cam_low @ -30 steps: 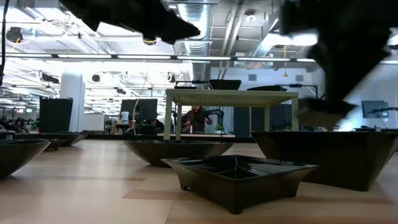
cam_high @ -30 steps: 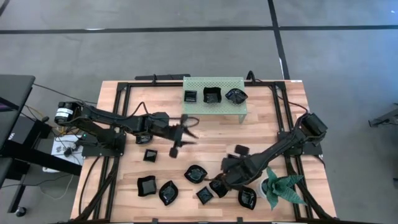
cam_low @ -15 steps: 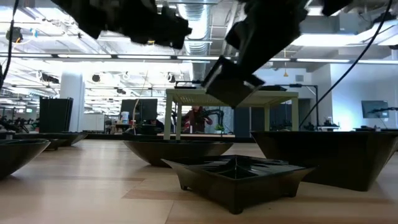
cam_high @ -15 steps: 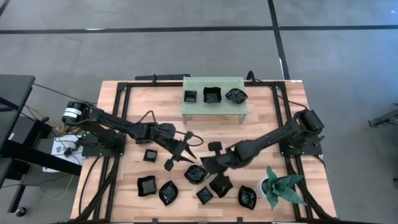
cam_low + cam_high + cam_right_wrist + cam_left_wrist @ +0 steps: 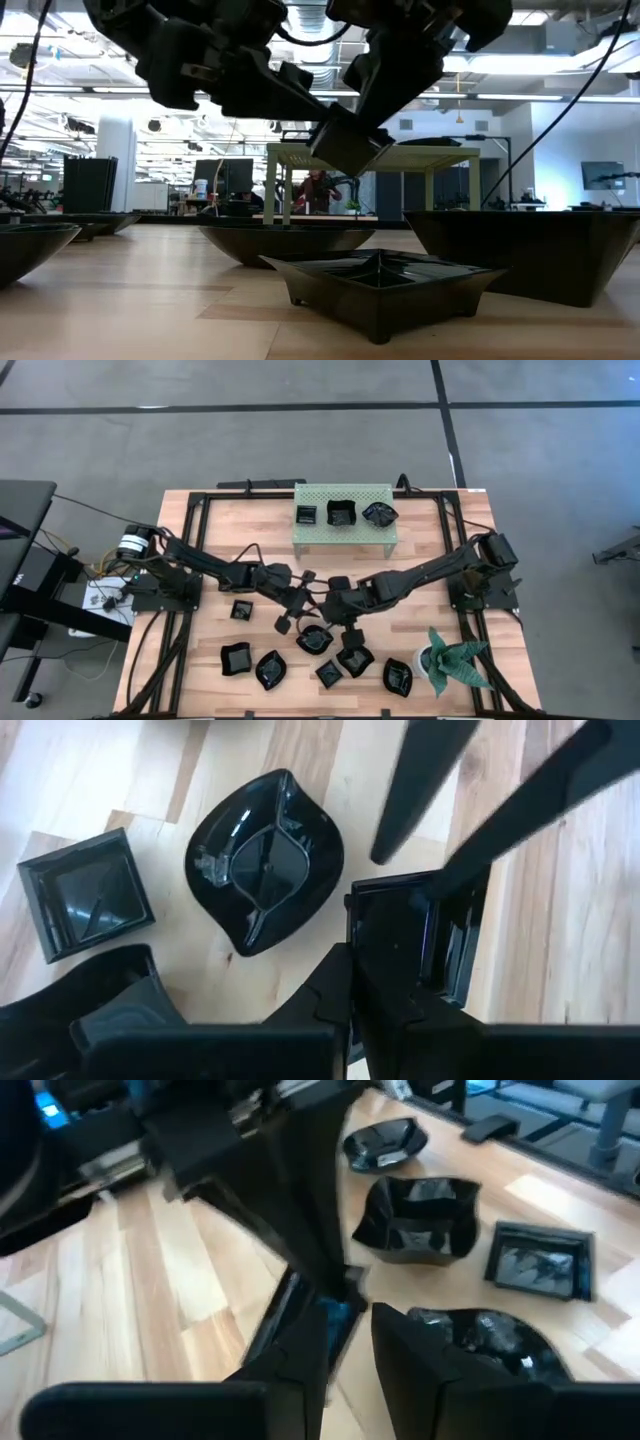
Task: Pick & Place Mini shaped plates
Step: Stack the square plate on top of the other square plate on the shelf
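Wooden slats make up the table (image 5: 210, 520), seen from above with two dark arms reaching in from its left and right edges and meeting near the middle. The right gripper (image 5: 333, 603) has its fingers closed on the rim of a small square black plate (image 5: 415, 952), held off the table; the low view shows this plate (image 5: 345, 142) tilted in the air. The left gripper (image 5: 298, 610) sits just beside it, fingers (image 5: 420, 1370) parted and standing to either side of the held plate's edge; whether they touch it cannot be told.

On the table below and toward the front edge lie more mini black plates: a leaf-shaped plate (image 5: 314, 639) directly under the grippers, a scalloped plate (image 5: 354, 659), a small square plate (image 5: 328, 674), a rounded plate (image 5: 397, 677), a leaf plate (image 5: 270, 669), a square plate (image 5: 236, 657), and another square plate (image 5: 241, 609) nearer the left arm.

At the back edge a pale green perforated stand (image 5: 375, 495) carries three more black plates (image 5: 341, 513) in a row. A green spiky plant (image 5: 455, 660) in a white pot stands at the front right corner.
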